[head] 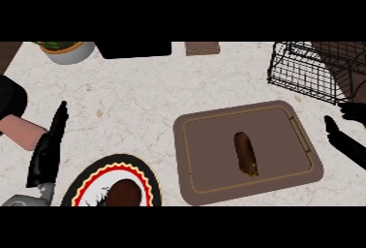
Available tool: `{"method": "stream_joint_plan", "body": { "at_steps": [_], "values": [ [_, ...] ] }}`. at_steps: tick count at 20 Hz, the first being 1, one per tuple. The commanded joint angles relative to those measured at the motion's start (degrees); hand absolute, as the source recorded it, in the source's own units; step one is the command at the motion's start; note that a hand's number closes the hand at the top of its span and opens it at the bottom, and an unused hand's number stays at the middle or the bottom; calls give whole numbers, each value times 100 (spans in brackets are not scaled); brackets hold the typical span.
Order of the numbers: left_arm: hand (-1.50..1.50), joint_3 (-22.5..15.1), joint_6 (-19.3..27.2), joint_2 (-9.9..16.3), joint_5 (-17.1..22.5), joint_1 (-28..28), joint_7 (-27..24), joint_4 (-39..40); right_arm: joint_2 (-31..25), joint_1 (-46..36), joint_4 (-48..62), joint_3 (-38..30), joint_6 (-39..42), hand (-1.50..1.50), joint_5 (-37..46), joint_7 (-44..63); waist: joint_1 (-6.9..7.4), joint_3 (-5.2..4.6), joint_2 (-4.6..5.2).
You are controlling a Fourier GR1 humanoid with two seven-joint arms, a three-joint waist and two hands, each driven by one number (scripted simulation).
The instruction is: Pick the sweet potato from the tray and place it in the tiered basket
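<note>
1. The long brown sweet potato (247,153) lies lengthwise near the middle of the brown rounded rectangular tray (207,145), untouched, on the pale speckled stone counter (136,92).
2. The black wire tiered basket (314,70) stands at the far right, just beyond the tray's far right corner.
3. The right hand (343,138) shows at the right edge, beside the tray; its black fingers are straight and released, holding nothing.
4. The left hand (49,147) rests at the left edge with fingers straight and pointing away, released and well apart from the tray.
5. The step in hand looks like the reach. I judge it goes best if the right hand comes in over the tray's right rim, lines its fingers across the potato's narrow width rather than along it, and closes around the middle (the ends taper, so a grip there could slip).
6. Lifting well above the rim before swinging far right should keep the potato off the basket's wire edge.
7. A round black plate (146,169) with a red and yellow zigzag border sits near left, bearing something dark brown.
8. No brand, label or writing can be read anywhere.
</note>
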Motion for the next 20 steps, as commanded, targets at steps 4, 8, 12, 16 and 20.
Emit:
{"method": "stream_joint_plan", "body": {
  "at_steps": [4, 8, 12, 16, 20],
  "values": [
    [0, 188, -342, 194, 309, -167, 331, -127, 643, 1076, -899, 301, -2223, -150, 2251, 721, 68, -27, 19],
    [0, 141, -396, 235, 246, -295, 431, -174, 602, 1853, -1422, 934, -1897, -150, 3601, 1670, 193, -40, 74],
    [0, 116, -458, 291, 223, -360, 433, -298, 231, 2147, -1400, 1179, -749, -150, 4310, 2659, 404, -71, 152],
    [0, 162, -592, 370, 262, -647, 575, -252, 331, 2186, -1971, 1672, 219, -150, 4988, 3831, 464, -66, 165],
    [0, 49, -648, 191, 272, -641, 483, -138, 542, 1609, -2417, 2048, 1348, -150, 5767, 5255, 638, -51, 171]
  ]
}}
